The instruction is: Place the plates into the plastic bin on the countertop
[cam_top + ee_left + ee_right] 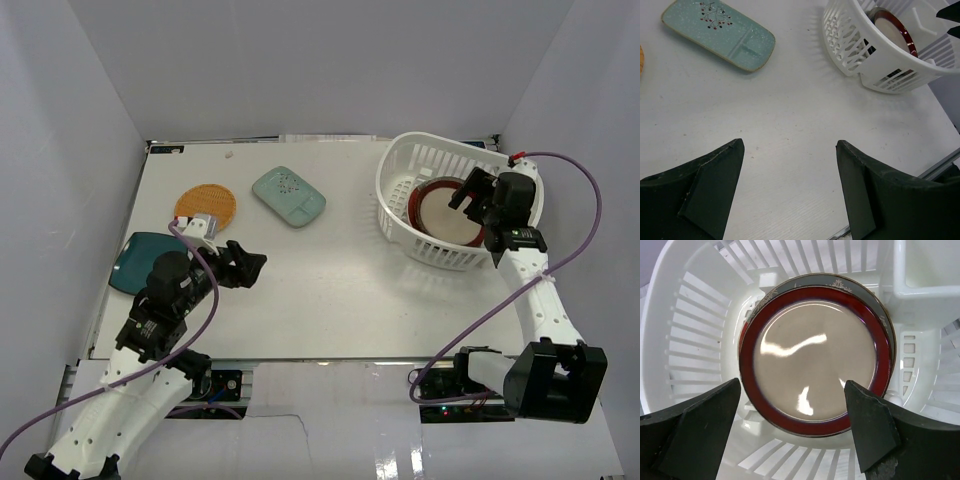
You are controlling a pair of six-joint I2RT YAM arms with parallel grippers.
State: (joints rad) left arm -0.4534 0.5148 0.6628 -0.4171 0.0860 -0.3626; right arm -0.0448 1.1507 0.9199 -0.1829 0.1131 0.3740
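The white plastic bin (405,175) stands at the back right of the countertop (320,290). Inside it a red-rimmed cream plate (815,360) lies on a grey plate (867,290). My right gripper (792,390) hangs open and empty just above the red-rimmed plate, inside the bin (695,315). The orange woven-look plate (205,206), the mint rounded-rectangle plate (288,195) and the dark teal plate (145,262) lie on the left of the countertop. My left gripper (248,266) is open and empty above bare countertop, right of the teal plate. The mint plate (720,32) and bin (880,65) show in the left wrist view.
White walls close in the countertop on the left, back and right. The countertop's near edge (935,167) with a metal rail lies close by my left gripper. A purple cable (585,215) loops beside the bin on the right.
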